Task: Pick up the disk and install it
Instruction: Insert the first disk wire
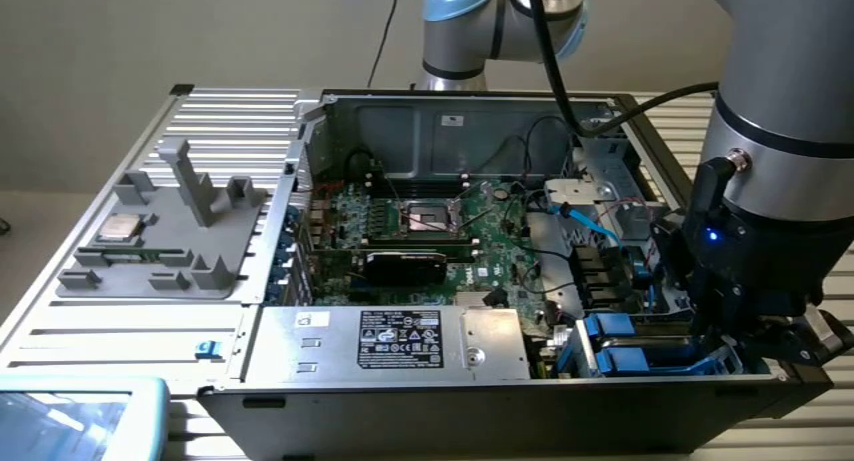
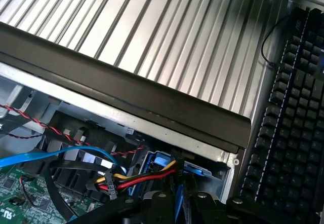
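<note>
Exterior view has the arm [image 1: 781,151] reaching down from the upper right over the open computer case [image 1: 400,406], and its bulk covers most of what matters. The gripper [image 1: 754,353] is sunk into the drive bay at the case's near corner on the exterior view's right, its tip lost behind its own black housing. Whether it is clamped or loose I cannot tell from either camera. The disk [image 1: 641,359] sits in that bay, just beside the gripper, but I can make out little more than its bright blue rails; the metal face and label are hidden. From the wrist, blue plastic shows next to a bundle of red, yellow and black wires [image 2: 147,176], close by the case's dark edge. The wrist points steeply down, with a small blue light on its side. A keyboard [image 2: 293,127], cut off at the frame, lies on the ribbed table [image 2: 177,26] beyond that edge.
</note>
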Motion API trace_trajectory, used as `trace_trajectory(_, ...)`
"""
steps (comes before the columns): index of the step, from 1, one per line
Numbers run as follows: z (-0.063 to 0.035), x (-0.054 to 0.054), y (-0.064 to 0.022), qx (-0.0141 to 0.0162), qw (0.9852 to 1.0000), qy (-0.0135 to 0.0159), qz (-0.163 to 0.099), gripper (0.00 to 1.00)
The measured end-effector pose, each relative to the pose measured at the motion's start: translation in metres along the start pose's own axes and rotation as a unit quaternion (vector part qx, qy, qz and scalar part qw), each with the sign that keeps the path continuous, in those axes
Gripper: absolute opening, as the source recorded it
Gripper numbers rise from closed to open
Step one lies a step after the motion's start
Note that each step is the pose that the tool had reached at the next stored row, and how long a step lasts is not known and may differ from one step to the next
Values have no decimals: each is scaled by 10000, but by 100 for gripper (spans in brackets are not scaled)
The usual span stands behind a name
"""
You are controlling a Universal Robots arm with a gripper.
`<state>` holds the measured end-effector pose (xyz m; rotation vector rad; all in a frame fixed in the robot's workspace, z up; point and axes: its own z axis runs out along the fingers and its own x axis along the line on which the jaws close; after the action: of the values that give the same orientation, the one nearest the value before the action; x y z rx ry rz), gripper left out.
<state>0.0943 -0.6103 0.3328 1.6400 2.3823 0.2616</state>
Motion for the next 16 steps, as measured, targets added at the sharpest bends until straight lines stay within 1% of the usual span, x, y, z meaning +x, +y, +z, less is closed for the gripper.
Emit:
trace_trajectory(1,1,0,0,0,10000,1,0,18)
trace_trajectory(6,3,0,0,-2,10000,3,1,17)
trace_trajectory(8,3,0,0,9,10000,9,1,17)
trace_trajectory(9,1,0,0,22,10000,12,1,16)
trace_trajectory(10,-5,0,1,40,10000,19,1,16)
trace_trajectory(11,-12,0,4,65,10000,26,1,16)
trace_trajectory(16,-53,7,18,212,9997,76,26,16)
